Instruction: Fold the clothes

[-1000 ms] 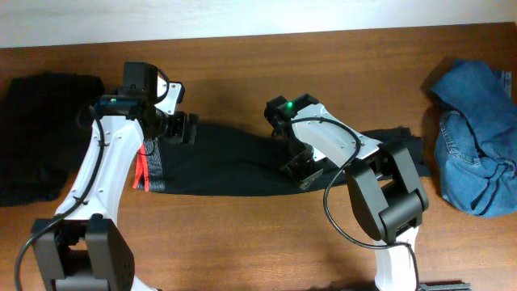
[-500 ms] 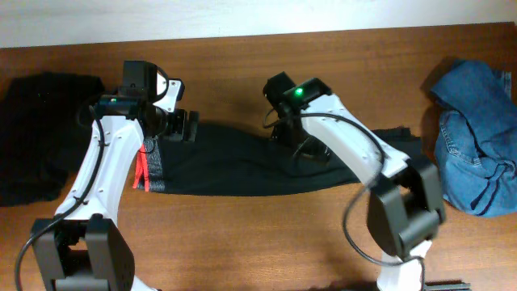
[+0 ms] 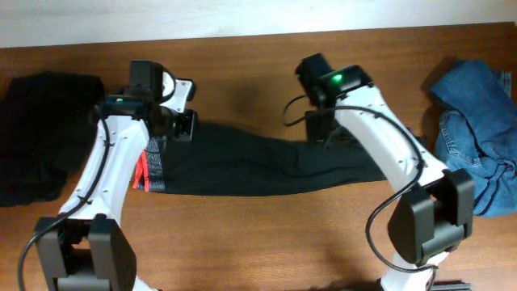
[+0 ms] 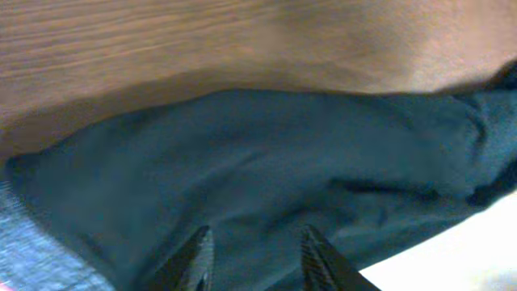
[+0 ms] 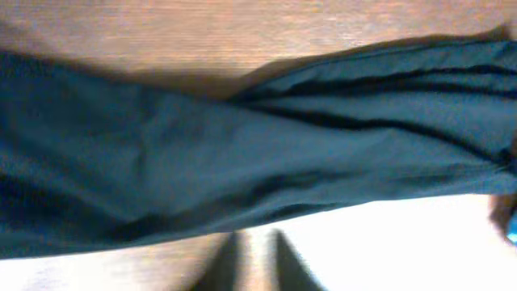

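The clothes, long black trousers (image 3: 242, 162), lie stretched left to right across the wooden table. Their grey waistband (image 3: 155, 166) with its red stripe is at the left end. My left gripper (image 3: 187, 123) hangs over the trousers' upper edge near the waistband. In the left wrist view its fingers (image 4: 198, 257) stand apart over the dark fabric (image 4: 266, 145), with the grey waistband (image 4: 32, 259) at the lower left. My right gripper (image 3: 323, 131) sits above the trouser legs. In the right wrist view the gripper (image 5: 252, 263) is nearly shut and blurred over bare wood beside the fabric (image 5: 202, 153), holding nothing.
A crumpled blue denim garment (image 3: 477, 137) lies at the right edge of the table. A dark heap of clothing (image 3: 40, 137) lies at the far left. The table's back edge meets a white wall (image 3: 242, 16).
The right arm has swung right and toward the back, from the trousers' middle to above the legs, and its jaws have nearly shut. The left gripper's jaws have narrowed and it has shifted slightly right.
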`<state>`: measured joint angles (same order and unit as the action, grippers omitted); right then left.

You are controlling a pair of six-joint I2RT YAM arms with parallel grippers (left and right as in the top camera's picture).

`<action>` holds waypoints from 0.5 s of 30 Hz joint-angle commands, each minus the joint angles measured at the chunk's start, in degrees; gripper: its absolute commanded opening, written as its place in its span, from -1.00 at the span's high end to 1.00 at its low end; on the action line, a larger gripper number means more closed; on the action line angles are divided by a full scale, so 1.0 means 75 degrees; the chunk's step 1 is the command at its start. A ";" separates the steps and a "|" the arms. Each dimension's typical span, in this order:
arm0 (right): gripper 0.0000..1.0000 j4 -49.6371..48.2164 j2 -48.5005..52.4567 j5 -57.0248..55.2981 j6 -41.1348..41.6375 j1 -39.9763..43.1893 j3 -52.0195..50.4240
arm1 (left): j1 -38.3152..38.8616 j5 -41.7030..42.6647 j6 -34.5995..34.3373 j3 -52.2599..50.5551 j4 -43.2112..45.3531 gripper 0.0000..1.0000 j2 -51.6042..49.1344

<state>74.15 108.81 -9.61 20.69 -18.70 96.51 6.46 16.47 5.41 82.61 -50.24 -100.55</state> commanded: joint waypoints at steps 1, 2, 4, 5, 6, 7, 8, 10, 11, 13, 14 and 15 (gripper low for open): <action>0.92 -0.0178 -0.0087 0.0414 -0.0799 0.0525 -0.0224 | 0.0408 0.0003 0.0061 -0.0009 -0.0041 0.31 -0.0347; 0.92 -0.0309 -0.0087 0.0702 -0.1122 0.0670 -0.0350 | 0.0504 -0.0184 0.0050 -0.0009 -0.0035 0.31 -0.0423; 0.92 -0.0580 -0.0087 0.1413 -0.1833 0.0915 -0.0697 | 0.0691 -0.0755 -0.0152 -0.0009 -0.0015 0.32 -0.0664; 0.92 -0.0717 -0.0087 0.1687 -0.2095 0.1014 -0.0906 | 0.0758 -0.0994 -0.0300 -0.0009 0.0000 0.31 -0.0790; 0.92 -0.0868 -0.0087 0.1868 -0.2270 0.1116 -0.1174 | 0.0819 -0.1154 -0.0417 -0.0009 0.0012 0.32 -0.0930; 0.92 -0.1008 -0.0087 0.1874 -0.2308 0.1192 -0.1411 | 0.0866 -0.1183 -0.0437 -0.0009 0.0032 0.32 -0.1064; 0.92 -0.1174 -0.0087 0.1839 -0.2308 0.1271 -0.1658 | 0.0877 -0.1177 -0.0437 -0.0009 0.0058 0.32 -0.1169; 0.92 -0.1547 -0.0087 0.1821 -0.2317 0.1463 -0.2183 | 0.0883 -0.1180 -0.0437 -0.0009 0.0108 0.33 -0.1378; 0.92 -0.1693 -0.0087 0.1821 -0.2401 0.1562 -0.2398 | 0.0883 -0.1183 -0.0437 -0.0009 0.0125 0.34 -0.1451; 0.92 -0.1999 -0.0087 0.1725 -0.2530 0.1786 -0.2771 | 0.0863 -0.1236 -0.0434 -0.0009 0.0181 0.34 -0.1591; 0.92 -0.2113 -0.0087 0.1644 -0.2530 0.1894 -0.2906 | 0.0842 -0.1326 -0.0437 -0.0009 0.0189 0.34 -0.1620; 0.92 -0.2209 -0.0087 0.1580 -0.2532 0.2002 -0.3013 | 0.0816 -0.1510 -0.0437 -0.0009 0.0204 0.35 -0.1687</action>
<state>58.65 108.81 2.31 3.86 -5.96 75.75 13.06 8.25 2.96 82.61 -49.01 -112.09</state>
